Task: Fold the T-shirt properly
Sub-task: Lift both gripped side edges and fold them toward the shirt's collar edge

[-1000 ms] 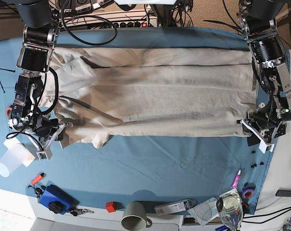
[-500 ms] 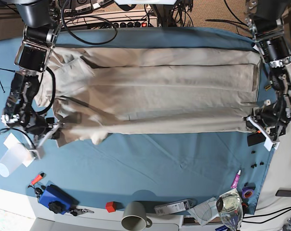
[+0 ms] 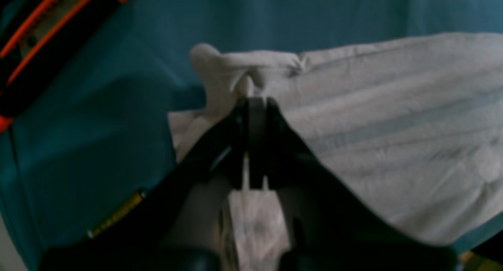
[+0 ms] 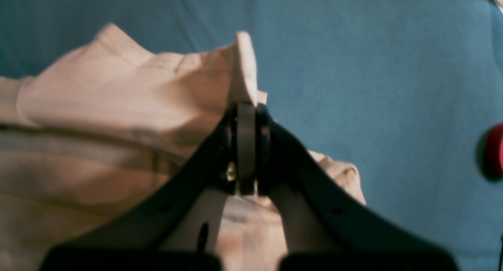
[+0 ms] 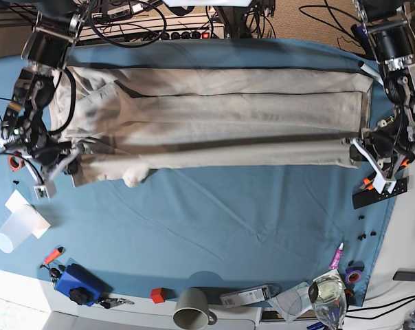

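Gripping the T-shirt (image 5: 214, 127) at both ends: left gripper (image 3: 251, 100) clamped tight on a bunched corner of cloth, right gripper (image 4: 246, 104) pinched closed on a raised fold. Lying stretched lengthwise across the blue cloth (image 5: 228, 213) between the 2 arms, folded into long bands. Sitting near the front edge, well apart: cup (image 5: 15, 232), mug (image 5: 192, 309).

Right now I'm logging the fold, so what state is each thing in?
Beige cotton T-shirt: stretched flat, near edge lifted.
Left gripper: shut on the shirt's corner.
Right gripper: shut on the shirt's edge.
Grey mug: standing upright.
Clear plastic cup: tipped over.
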`<action>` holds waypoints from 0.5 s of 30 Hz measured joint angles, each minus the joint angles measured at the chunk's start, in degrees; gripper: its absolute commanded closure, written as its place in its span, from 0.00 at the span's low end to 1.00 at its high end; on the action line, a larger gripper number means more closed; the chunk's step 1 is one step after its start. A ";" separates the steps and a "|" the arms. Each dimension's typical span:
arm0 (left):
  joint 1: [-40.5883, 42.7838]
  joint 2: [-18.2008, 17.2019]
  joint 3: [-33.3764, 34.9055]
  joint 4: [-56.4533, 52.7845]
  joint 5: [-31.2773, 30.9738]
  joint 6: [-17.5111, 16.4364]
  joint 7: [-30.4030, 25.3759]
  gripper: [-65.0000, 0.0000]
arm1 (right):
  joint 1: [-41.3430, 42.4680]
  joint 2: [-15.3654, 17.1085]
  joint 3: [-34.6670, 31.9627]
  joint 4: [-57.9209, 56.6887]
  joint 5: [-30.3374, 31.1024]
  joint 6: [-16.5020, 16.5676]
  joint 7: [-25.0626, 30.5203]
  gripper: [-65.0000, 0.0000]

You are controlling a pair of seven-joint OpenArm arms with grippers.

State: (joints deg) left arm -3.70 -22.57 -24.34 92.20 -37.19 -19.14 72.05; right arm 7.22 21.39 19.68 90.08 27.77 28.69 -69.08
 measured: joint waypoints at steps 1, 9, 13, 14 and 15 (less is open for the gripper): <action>0.46 0.00 0.00 0.57 0.00 0.00 -0.02 1.00 | -0.96 0.00 0.55 0.90 0.07 0.00 -0.17 1.00; 2.05 0.00 0.00 1.81 0.00 0.00 -0.09 1.00 | -7.67 -0.17 4.37 6.80 1.27 0.02 -0.79 1.00; 2.12 0.00 0.00 2.14 -0.20 0.00 0.02 1.00 | -11.10 -0.13 7.80 10.21 2.08 0.02 -0.74 1.00; 2.14 0.00 0.00 2.19 -0.44 0.00 0.00 1.00 | -12.02 -0.15 8.61 10.73 2.43 0.02 -0.70 1.00; 2.27 0.00 0.00 2.27 -0.44 0.00 -0.02 1.00 | -13.00 -0.17 9.31 11.34 2.64 0.04 -0.79 1.00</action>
State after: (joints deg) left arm -1.43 -22.57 -24.34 94.48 -37.63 -19.14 72.03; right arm -5.78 21.21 28.99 101.43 30.41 28.73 -69.87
